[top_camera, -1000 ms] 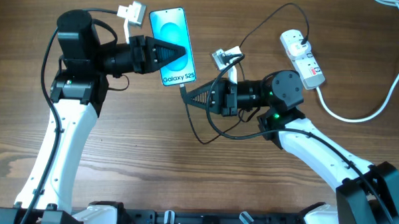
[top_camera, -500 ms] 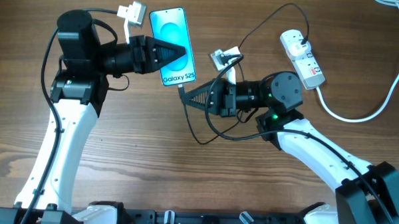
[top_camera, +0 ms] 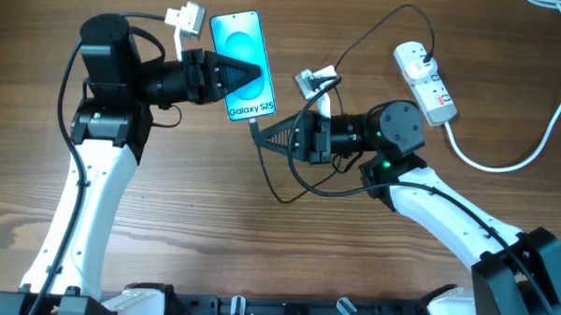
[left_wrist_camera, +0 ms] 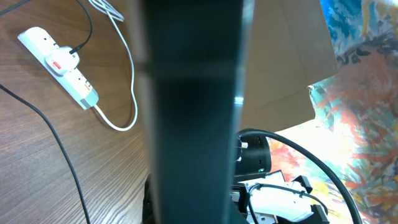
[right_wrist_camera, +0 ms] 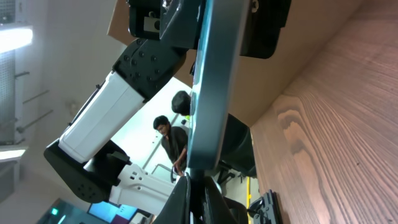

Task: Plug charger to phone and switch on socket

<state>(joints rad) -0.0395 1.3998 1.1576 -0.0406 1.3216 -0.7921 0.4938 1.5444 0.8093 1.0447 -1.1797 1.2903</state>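
left gripper [top_camera: 252, 79] level, fingers clamped on the phone [top_camera: 238, 33] — right gripper [top_camera: 262, 136], facing it, pinches the charger [top_camera: 281, 201].

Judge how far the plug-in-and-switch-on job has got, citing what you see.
Done: the left gripper grips the phone. In hand: the right gripper pinches the charger at the phone's lower edge; whether the plug is seated cannot be told. Left: switching the socket, which neither gripper is near.

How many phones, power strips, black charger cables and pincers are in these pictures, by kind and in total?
phone: 1
power strip: 1
black charger cable: 1
pincers: 2, left pincer and right pincer
total: 5
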